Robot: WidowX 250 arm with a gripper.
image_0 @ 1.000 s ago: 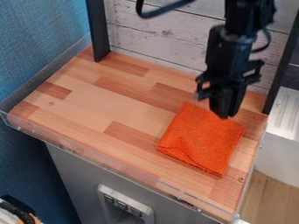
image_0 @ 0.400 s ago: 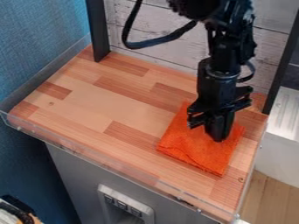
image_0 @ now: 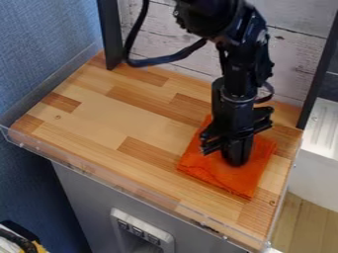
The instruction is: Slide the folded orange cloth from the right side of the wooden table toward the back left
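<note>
The black gripper (image_0: 236, 160) hangs down over the middle of an orange cloth (image_0: 244, 180), its tip at or just above the fabric; whether they touch I cannot tell. Roughly square, the cloth lies flat on the right part of the wooden table top (image_0: 119, 118), with a slight fold along its lower left edge. Part of its upper half is hidden behind the gripper.
A clear low rim (image_0: 125, 190) runs along the table's front edge. Two dark upright posts stand at the back, the left one (image_0: 111, 34) beside a whitewashed plank wall (image_0: 172, 34). A white unit (image_0: 316, 163) stands to the right.
The gripper has come almost straight down over the cloth's middle. The cloth lies as before.
</note>
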